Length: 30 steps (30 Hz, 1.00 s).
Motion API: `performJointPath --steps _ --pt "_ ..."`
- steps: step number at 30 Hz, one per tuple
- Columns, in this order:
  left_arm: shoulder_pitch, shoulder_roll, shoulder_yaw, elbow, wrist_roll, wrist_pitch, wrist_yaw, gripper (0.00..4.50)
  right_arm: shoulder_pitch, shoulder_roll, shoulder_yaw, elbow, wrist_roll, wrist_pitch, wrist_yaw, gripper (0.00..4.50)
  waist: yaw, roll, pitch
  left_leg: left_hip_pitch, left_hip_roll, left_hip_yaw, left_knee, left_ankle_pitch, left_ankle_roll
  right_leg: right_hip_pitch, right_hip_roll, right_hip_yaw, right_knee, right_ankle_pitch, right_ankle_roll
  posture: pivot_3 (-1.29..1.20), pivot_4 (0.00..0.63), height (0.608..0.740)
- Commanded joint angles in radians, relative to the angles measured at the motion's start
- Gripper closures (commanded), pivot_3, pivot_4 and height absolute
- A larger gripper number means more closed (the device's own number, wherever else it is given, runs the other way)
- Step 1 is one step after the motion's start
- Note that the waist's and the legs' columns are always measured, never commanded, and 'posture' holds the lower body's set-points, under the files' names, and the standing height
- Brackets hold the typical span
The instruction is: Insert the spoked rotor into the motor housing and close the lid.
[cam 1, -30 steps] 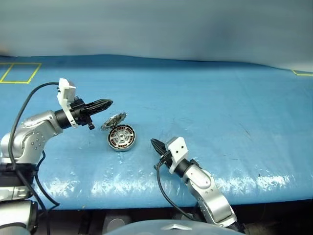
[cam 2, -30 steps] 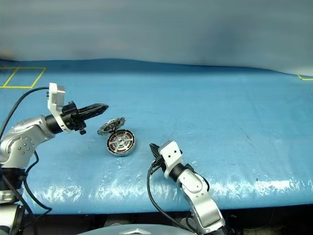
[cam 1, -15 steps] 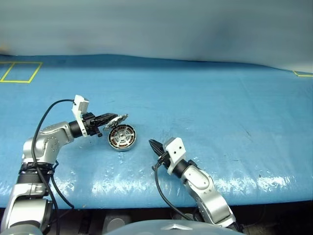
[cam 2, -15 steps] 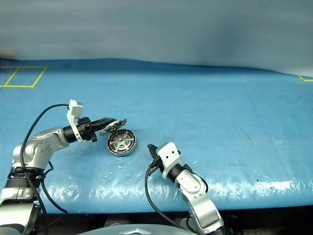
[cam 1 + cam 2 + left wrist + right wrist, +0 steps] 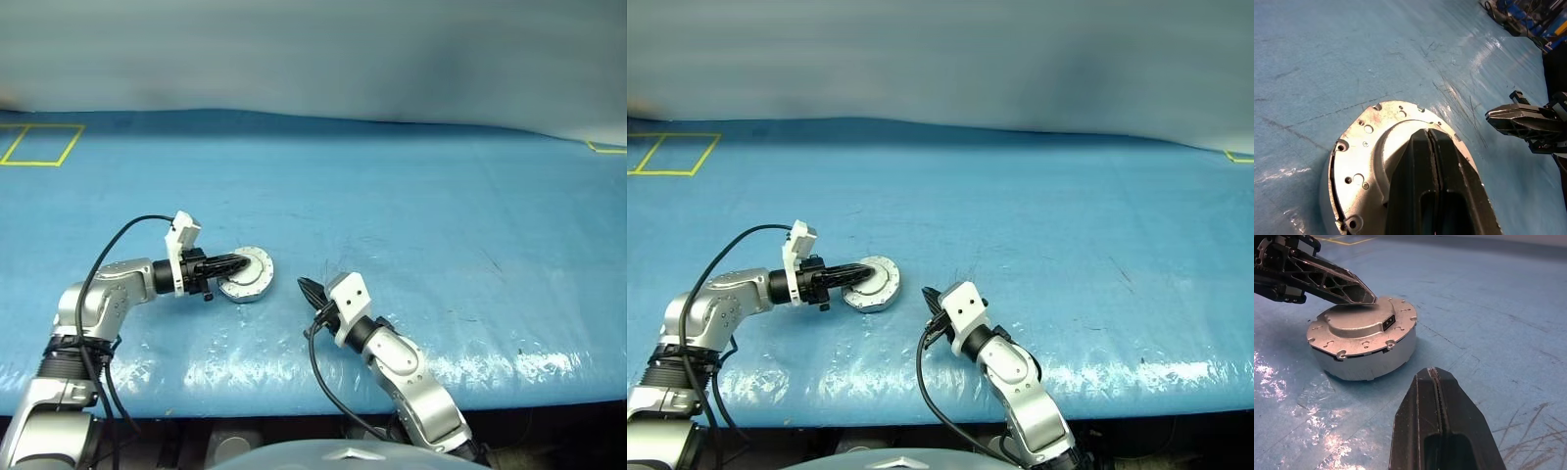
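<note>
Lid (image 5: 1362,322) sat flat on the motor housing (image 5: 1376,355), closed, on the blue counter (image 5: 411,196). Left tool (image 5: 242,261) had fingers together, tips resting on the lid's raised centre. Right tool (image 5: 306,288) also pinched together, empty, near the housing on its right side, not touching it.

- Our left hand (image 5: 238,262) reaches low towards the table's middle, fingers pressed together, tips resting on the lid (image 5: 1359,323).
- Our right hand (image 5: 308,290) hovers near the table's front edge, fingers closed, holding nothing.
</note>
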Motion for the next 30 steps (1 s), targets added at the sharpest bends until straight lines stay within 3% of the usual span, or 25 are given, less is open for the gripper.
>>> performJointPath --steps 1,5,9,11,15,23,30 --pt "-0.001 0.006 -0.004 -0.045 0.023 -0.001 0.005 4.48 -0.007 0.009 -0.009 -0.035 0.001 0.009 -0.011 4.5 0.0 0.0 0.0 0.0 0.0 0.0 0.0 0.0 0.0 0.0 0.0 0.0 0.0 0.0 0.0 0.0 0.15 0.74" --pt "0.005 0.012 0.036 -0.12 0.005 -0.014 0.004 4.48 -0.019 -0.006 -0.021 -0.088 -0.009 0.033 -0.017 4.5 0.0 0.0 0.0 0.0 0.0 0.0 0.001 0.0 0.0 0.0 0.0 0.0 0.0 0.0 0.0 0.0 0.15 0.74" --pt "0.039 -0.064 0.165 -0.298 -0.066 -0.035 0.139 4.48 -0.087 -0.053 -0.039 -0.199 -0.002 0.216 0.01 4.5 0.001 0.0 0.001 -0.001 0.0 0.0 0.001 0.0 0.0 -0.001 0.0 0.0 0.0 0.001 0.001 0.0 0.15 0.74" --pt "0.1 -0.117 0.181 -0.385 -0.028 -0.105 0.212 4.48 -0.14 -0.076 -0.043 -0.214 0.006 0.286 0.035 4.5 0.0 0.0 0.001 -0.001 0.0 0.0 0.001 0.0 0.0 0.0 0.0 0.0 0.0 0.002 0.002 0.0 0.15 0.74" --pt "0.238 -0.223 0.175 -0.512 0.108 -0.277 0.363 4.48 -0.242 -0.095 -0.041 -0.195 0.025 0.354 0.078 4.5 0.0 0.0 0.001 0.001 0.0 0.0 0.0 0.0 0.0 0.001 0.0 0.0 0.0 0.003 0.003 0.0 0.15 0.74" --pt "0.589 -0.408 0.141 -0.717 0.224 -0.483 0.54 4.48 -0.321 -0.1 -0.022 -0.146 0.049 0.319 0.149 4.5 0.001 -0.001 0.001 0.0 -0.001 0.0 0.001 0.0 0.0 0.002 -0.001 0.001 -0.002 0.001 0.001 0.0 0.15 0.74" --pt "0.839 -0.541 0.047 -0.676 0.296 -0.723 0.579 4.48 -0.321 -0.109 -0.017 -0.102 0.063 0.308 0.193 4.5 0.003 -0.003 0.002 0.0 -0.001 0.001 0.003 0.0 0.0 0.002 -0.002 0.001 -0.004 0.001 0.0 0.0 0.15 0.74"
